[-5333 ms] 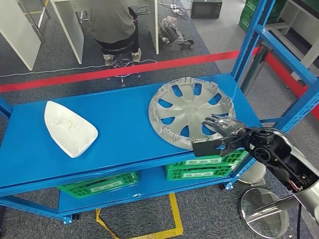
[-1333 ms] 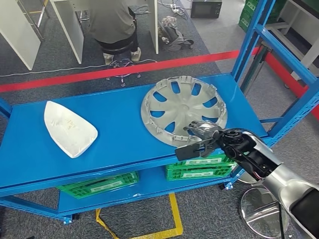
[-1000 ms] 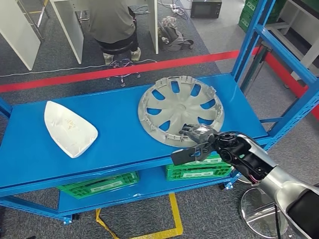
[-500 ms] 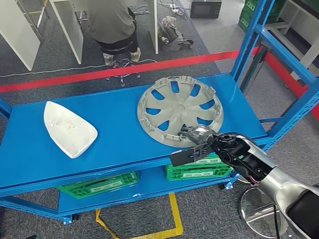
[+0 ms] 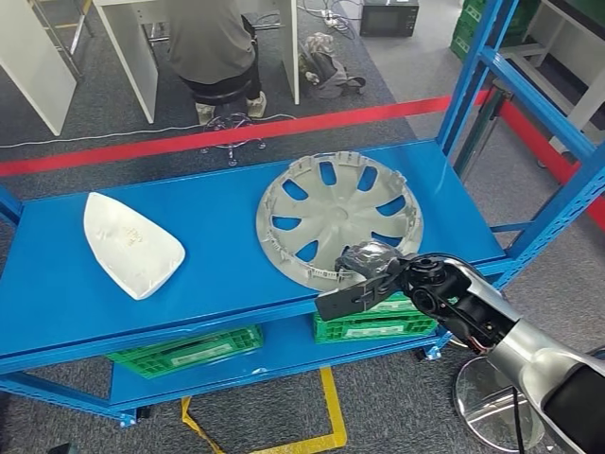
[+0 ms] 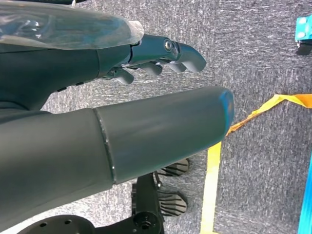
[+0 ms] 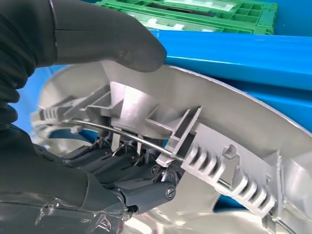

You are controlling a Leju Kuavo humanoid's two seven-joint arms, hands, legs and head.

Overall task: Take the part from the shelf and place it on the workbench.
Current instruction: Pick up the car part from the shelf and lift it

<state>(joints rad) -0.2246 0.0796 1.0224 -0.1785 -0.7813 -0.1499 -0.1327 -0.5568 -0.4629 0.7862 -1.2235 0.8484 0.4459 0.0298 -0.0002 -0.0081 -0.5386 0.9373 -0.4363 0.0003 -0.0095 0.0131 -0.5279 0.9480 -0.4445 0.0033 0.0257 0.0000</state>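
Observation:
A silver wheel cover (image 5: 336, 213) lies inner side up on the blue shelf (image 5: 221, 246), right of its middle. My right hand (image 5: 362, 272) grips its near rim. Up close, the thumb (image 7: 103, 39) lies on the outer face of the wheel cover (image 7: 235, 131) while the fingers (image 7: 132, 180) curl inside the rim, by the clips and wire ring. My left hand (image 6: 147, 73) hangs over the grey carpet, fingers straight and holding nothing. A white curved part (image 5: 132, 244) sits at the shelf's left.
Green crates (image 5: 189, 348) (image 5: 385, 317) stand on the lower shelf. Blue uprights (image 5: 467, 80) rise at the right end. A person (image 5: 214, 43) sits at a white desk beyond the red floor line. A round metal base (image 5: 492, 397) is on the floor at right.
The wheel cover has slid leftward along the shelf, with my right hand holding its near rim and moving left with it.

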